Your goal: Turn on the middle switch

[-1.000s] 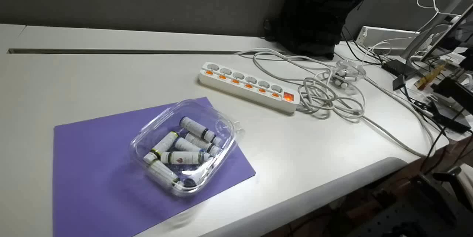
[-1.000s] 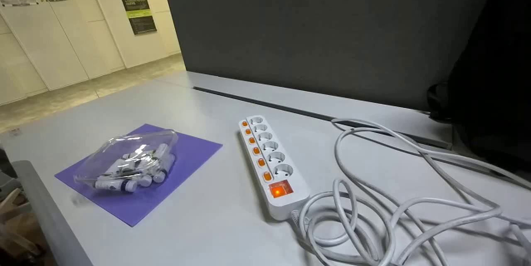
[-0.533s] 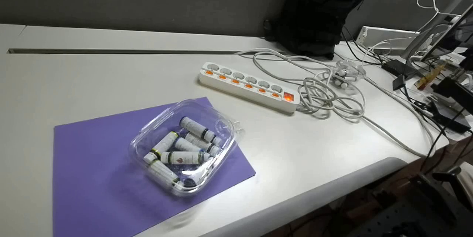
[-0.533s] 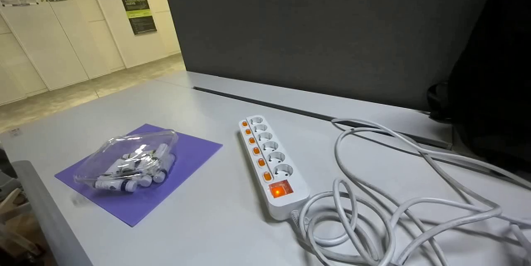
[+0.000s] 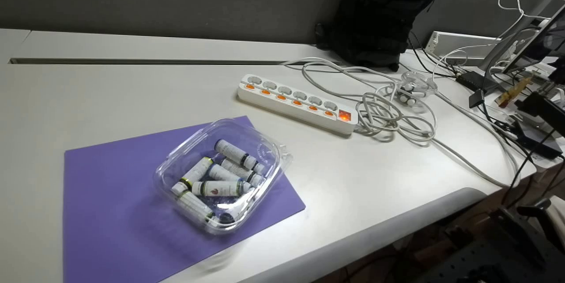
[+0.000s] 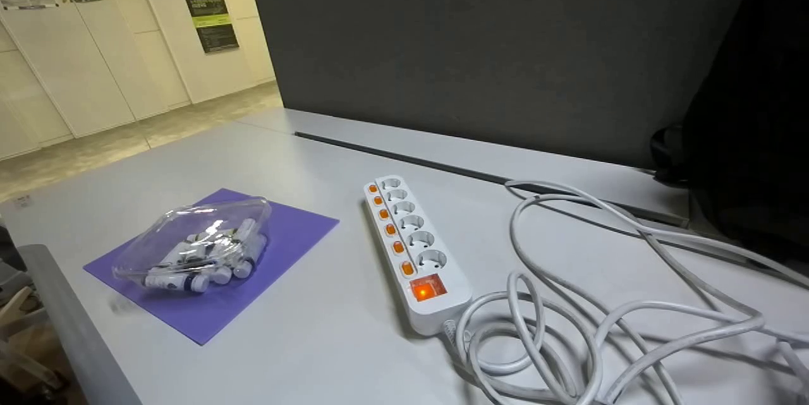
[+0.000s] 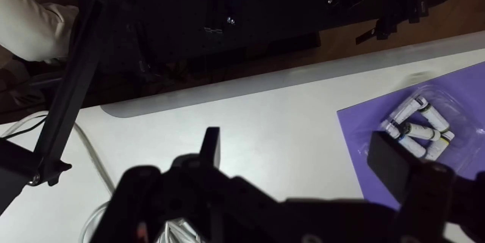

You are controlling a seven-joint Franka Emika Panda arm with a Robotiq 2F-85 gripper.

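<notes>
Plainly, in an exterior view, a purple sheet [image 5: 110,208] lay flat on a white desk [image 5: 375,164], and a clear plastic container [image 5: 264,150] of white-labelled bottles [image 5: 220,188] sat on it. Near the sheet but apart from it, toward the grey partition [image 5: 176,5], lay the power strip [image 5: 289,107]. Along the side facing the sheet ran its six small orange switches [image 5: 297,103]; which of them counted as the middle one could not be told. A larger switch [image 5: 344,115] glowed orange at the end farther from the sheet, where a pale cord [image 5: 383,114] left in tangled loops. Beyond the cord, well away from the sheet, a black backpack [image 5: 388,13] stood by the partition.

In an exterior view, posters [image 6: 212,21] hung on a pale wall [image 6: 107,76] far beyond the sheet. The power strip lay lengthwise beside the sheet, its sockets [image 6: 412,222] on the side away from it, and the larger switch showed lit. The cord's loops spread past the power strip, farther from the sheet.

In the wrist view, the gripper [image 7: 295,142] hung above the desk, its fingers [image 7: 388,159] wide apart. Desk surface and a margin of the sheet showed between them, while one finger hid part of the sheet and part of the container.
</notes>
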